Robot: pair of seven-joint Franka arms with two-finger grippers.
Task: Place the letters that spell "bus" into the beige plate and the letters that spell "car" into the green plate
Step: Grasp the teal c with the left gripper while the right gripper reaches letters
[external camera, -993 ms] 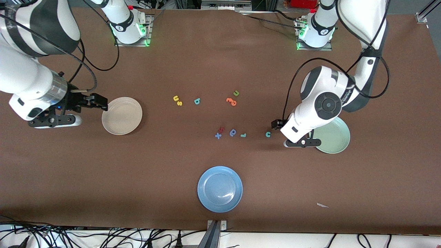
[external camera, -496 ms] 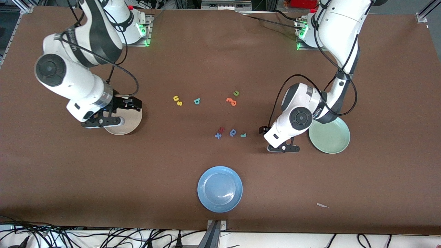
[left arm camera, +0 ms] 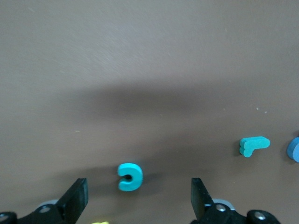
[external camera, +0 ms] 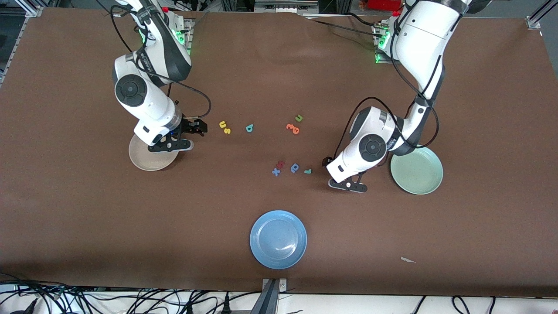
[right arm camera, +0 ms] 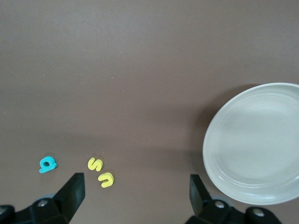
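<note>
Brown table (cables along its near edge)

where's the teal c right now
The teal c lies on the brown table, under the open left gripper. It is hidden in the front view. The teal r is a near neighbour, toward the right arm's end.

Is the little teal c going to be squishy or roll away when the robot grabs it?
The teal c looks like thick foam, so probably light and a bit squishy. It lies flat on the table, so it likely won't roll. Being tiny, it might slip sideways between the left hand's open fingers.
</note>
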